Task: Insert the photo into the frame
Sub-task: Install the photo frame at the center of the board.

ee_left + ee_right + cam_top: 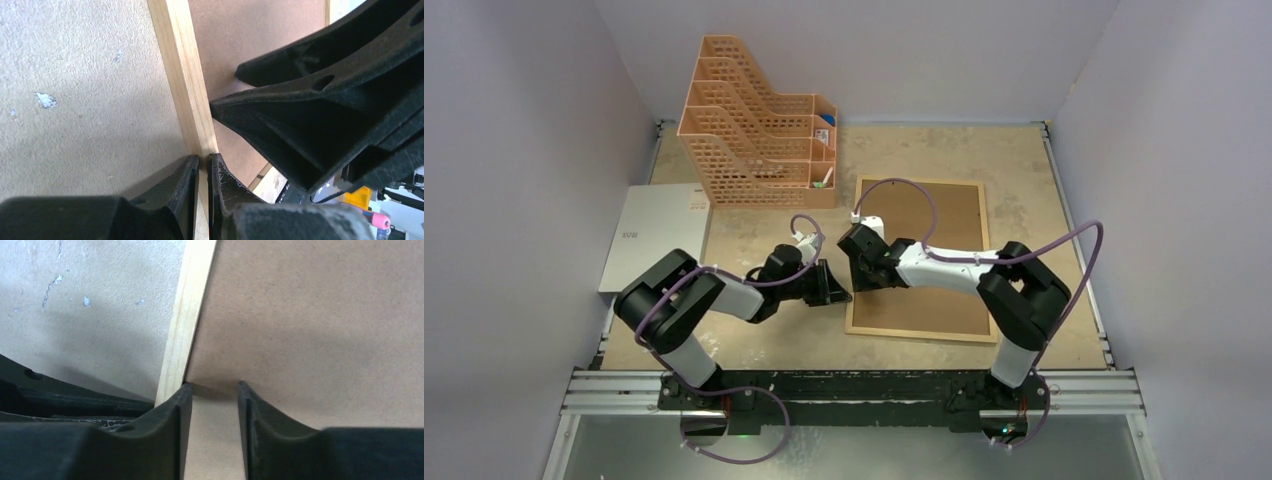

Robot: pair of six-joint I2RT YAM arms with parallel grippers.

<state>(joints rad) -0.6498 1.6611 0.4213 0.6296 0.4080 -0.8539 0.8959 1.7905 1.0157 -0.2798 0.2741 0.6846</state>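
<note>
Right of centre on the beige table surface [754,340], I see the thin light-wood rectangular frame [919,181] lying flat, with the brown fibreboard backing panel [954,215] uppermost. Left gripper [203,160]: jaws narrow, clamped on the frame's left rail. Right gripper [212,387]: jaws half open, tips on the panel just inside that rail. Orange lattice file organizer [754,130]: toward the far-left corner.

Overhead cam's high behind the robot, looking down on the whole beige table [774,345]. Both wrist cams, super close, share one edge of the light-wood picture frame [180,75].
</note>
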